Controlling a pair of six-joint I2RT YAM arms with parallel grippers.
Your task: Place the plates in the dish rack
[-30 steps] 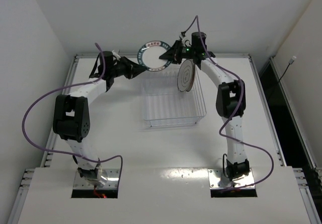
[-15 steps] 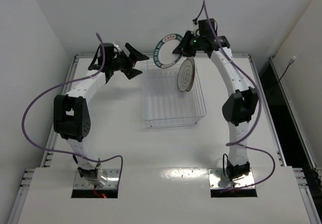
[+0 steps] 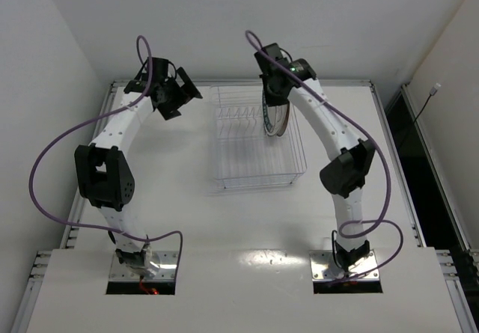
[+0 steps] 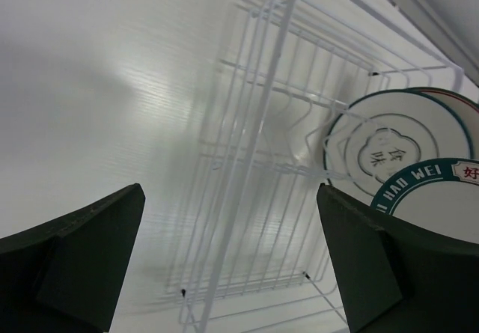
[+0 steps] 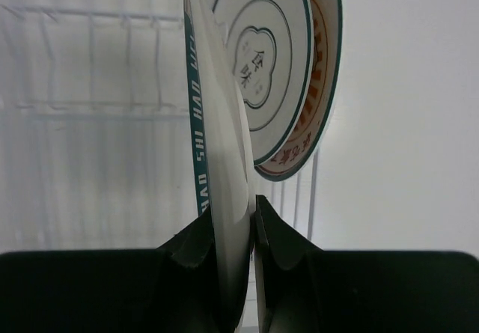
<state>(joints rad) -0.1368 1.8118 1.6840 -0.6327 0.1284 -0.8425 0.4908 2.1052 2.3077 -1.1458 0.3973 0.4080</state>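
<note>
At the 1 o'clock corner of the dish rack [image 3: 258, 185], the right hand [image 5: 233, 224] pinches the teal-rimmed plate [image 5: 217, 161] by its upper edge and holds it upright. Just beside it at 3 o'clock in the right wrist view, the grey-ringed plate [image 5: 263, 71] and the orange plate [image 5: 320, 78] stand overlapping in the rack. The left hand [image 3: 182, 99], fingers spread wide and empty, hovers above the bench [image 3: 187, 213] at the rack's 10 o'clock.
</note>
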